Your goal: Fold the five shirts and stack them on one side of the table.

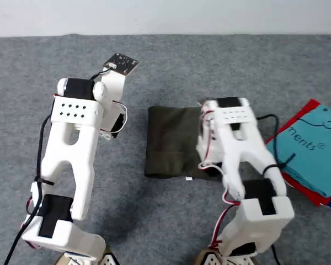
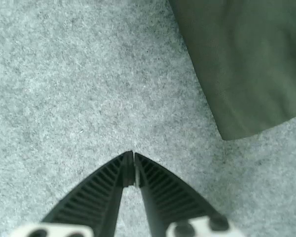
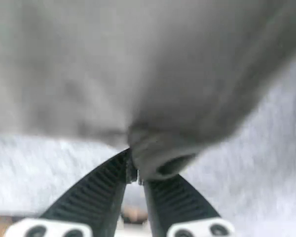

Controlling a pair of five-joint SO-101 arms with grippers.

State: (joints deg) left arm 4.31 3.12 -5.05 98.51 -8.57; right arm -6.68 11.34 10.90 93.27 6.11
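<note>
**Olive shirt gripped at its stack-side edge, one claw idle**

The dark olive cloth shirt (image 1: pixel 171 143) lies as a folded rectangle near the middle of the grey carpet-covered table (image 1: pixel 237 61). The right claw (image 3: pixel 136 170) is closed on a bunched fold of this cloth, on the part of the shirt nearest the stack. The left claw (image 2: pixel 133 159) holds nothing. Its tips are together over bare table, just beside the shirt's opposite edge. At the table's right side sits the stack of folded shirts (image 1: pixel 311 149), teal on top with red and blue edges showing beneath.

The olive shirt appears fully folded, so the step in hand is probably its transfer to the stack, though a last fold cannot be ruled out. A transfer on a single pinch calls for a low, steady carry or drag toward the stack, so that the layers do not fall open. The free claw could support the far edge.

In the high view the right arm covers its own claw and the gripped edge. The wrist view sits too close to the cloth to tell how many layers are pinched. The stack is cut off by the frame, so its shirts cannot be counted beyond three colours.
</note>
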